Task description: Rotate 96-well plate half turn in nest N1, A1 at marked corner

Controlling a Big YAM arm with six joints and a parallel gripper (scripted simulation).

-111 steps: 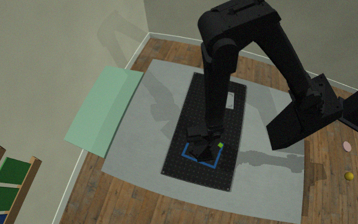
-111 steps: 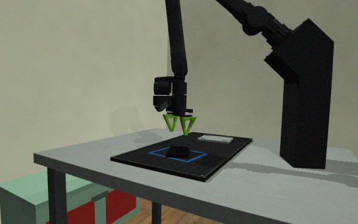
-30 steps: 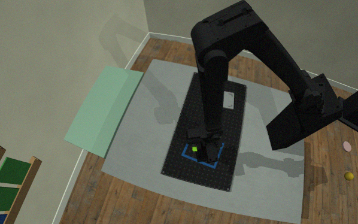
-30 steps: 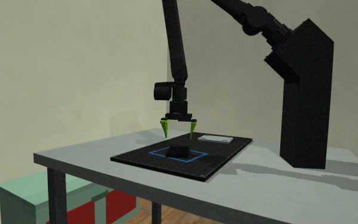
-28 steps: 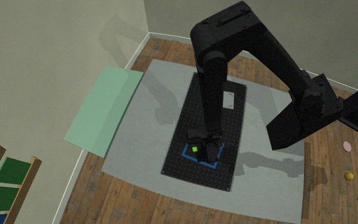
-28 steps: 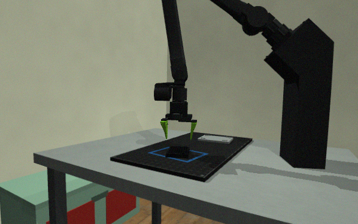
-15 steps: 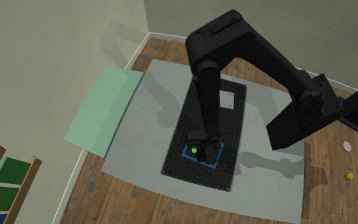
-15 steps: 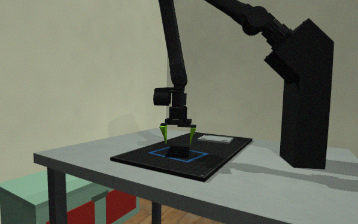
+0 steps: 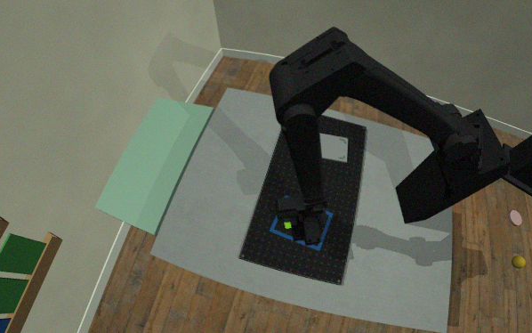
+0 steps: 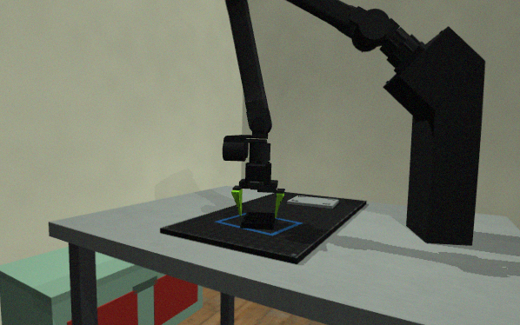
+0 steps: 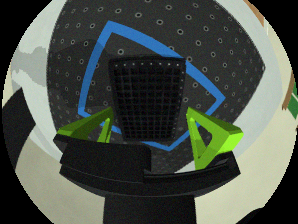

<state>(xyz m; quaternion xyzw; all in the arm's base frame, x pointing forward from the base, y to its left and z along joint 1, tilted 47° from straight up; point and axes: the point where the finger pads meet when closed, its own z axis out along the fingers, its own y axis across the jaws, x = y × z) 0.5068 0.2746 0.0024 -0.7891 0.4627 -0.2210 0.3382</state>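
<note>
Top: hand (image 9: 299,221) over bench spot B1 (image 9: 276,228); nest N1 (image 9: 334,148) vacant.

Exterior: plate (image 10: 256,220) flat inside B1, green fingers (image 10: 237,201) spread wide, straddling it without touching, holding nothing.

Wrist: plate between the fingertips. Probably light, rigid, slick plastic; grip opposite side walls, squarely, low on the skirt.

Black plate (image 11: 147,96), blue outline (image 11: 100,38)

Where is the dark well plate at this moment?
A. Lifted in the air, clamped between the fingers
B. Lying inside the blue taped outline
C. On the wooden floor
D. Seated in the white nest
B: the plate lies on the deck inside the blue taped outline, under the open gripper; the white nest has no plate in it.
</note>
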